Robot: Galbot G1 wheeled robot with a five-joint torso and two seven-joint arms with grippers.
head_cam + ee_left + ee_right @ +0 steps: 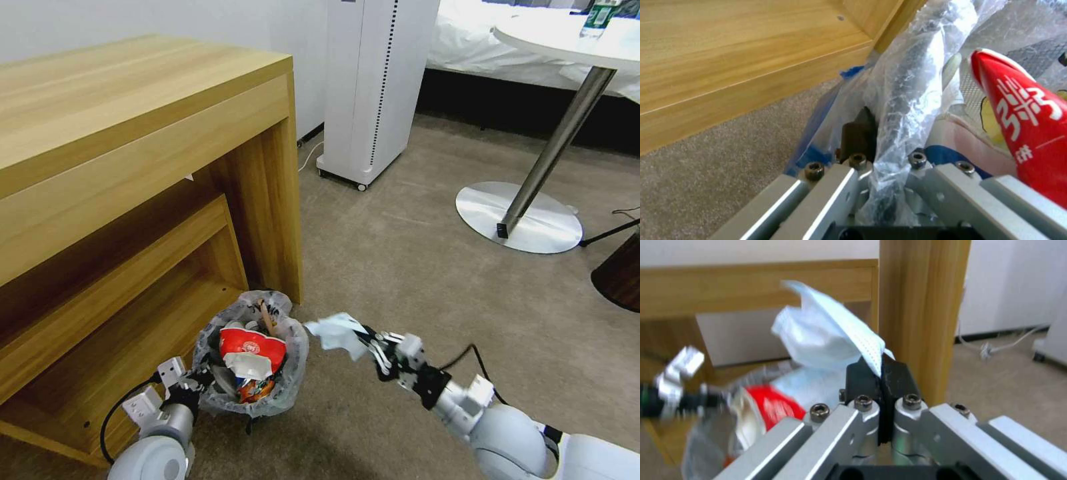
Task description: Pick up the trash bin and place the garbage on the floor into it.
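Down at the lower left of the head view, the left gripper (200,381) is clamped on the rim of the bin (250,353), its fingers (858,136) pinching the dark wall and the bunched clear bag (902,100) between them. The bin stands by the foot of the wooden desk (133,167) on the beige floor (413,267); whether it rests on the carpet or hangs just clear of it is hard to say from here. It is already heaped: a red cup (252,345) with white lettering lies on top, a wooden stick (267,319) pokes up at the back, and crumpled wrappers sit under the cup.

Just beside the bin, on its right, the right gripper (363,340) is closed tight on a pale blue face mask (337,333). In the right wrist view the two black pads (862,380) meet with the edge of the mask (826,336) nipped between them, the rest of it flopping up and toward the bin. The mask hangs near the bag's rim, slightly outside it, not touching.

Farther off stand a white appliance (373,87) and a round table's metal base (520,217).
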